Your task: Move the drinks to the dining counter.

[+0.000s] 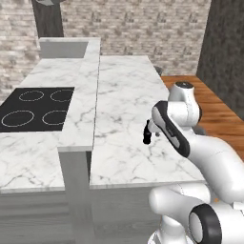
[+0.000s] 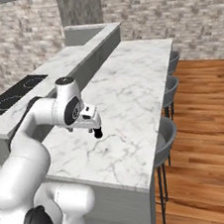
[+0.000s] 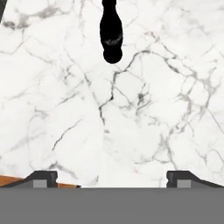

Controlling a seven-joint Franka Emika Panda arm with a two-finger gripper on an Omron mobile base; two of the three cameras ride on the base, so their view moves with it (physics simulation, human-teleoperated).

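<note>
Counter (image 1: 125, 95): white veined marble, raised ledge (image 1: 86, 95) along hob-side edge
Hand view: black bottle (image 3: 111, 33) on marble
Gripper (image 3: 111, 178): open, empty

No readable text, labels, brands or numbers anywhere; nothing legible on any surface.

bottle (image 3: 111, 33) stands on the counter (image 1: 124, 95), ahead of the gripper (image 3: 111, 177); cooktop (image 1: 35, 108) left, beyond the ledge (image 1: 86, 90).
</note>
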